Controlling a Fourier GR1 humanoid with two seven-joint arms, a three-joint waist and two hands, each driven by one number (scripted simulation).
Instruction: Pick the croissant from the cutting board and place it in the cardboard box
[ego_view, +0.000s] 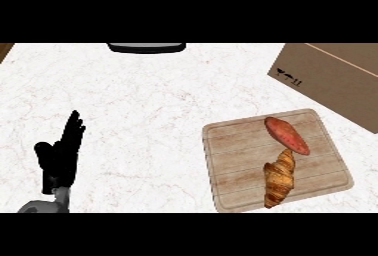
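The left hand (60, 157) is resting at the lower left, fingers straight and holding nothing; the right hand is not showing. The croissant (279, 178) is lying on the cutting board (236, 150) at lower right, touching a sweet potato (286, 135). Approaching from the croissant's lower end should avoid it; the cardboard box (332, 80) is waiting at upper right.

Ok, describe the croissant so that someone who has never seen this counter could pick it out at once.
Find the wooden cutting board at the right of the marble counter, just below the cardboard box. Two foods lie on it; the croissant is the lower one, nearer the board's front edge. It is golden brown, ridged and pointed, whereas the sweet potato touching its top end is smooth and reddish.
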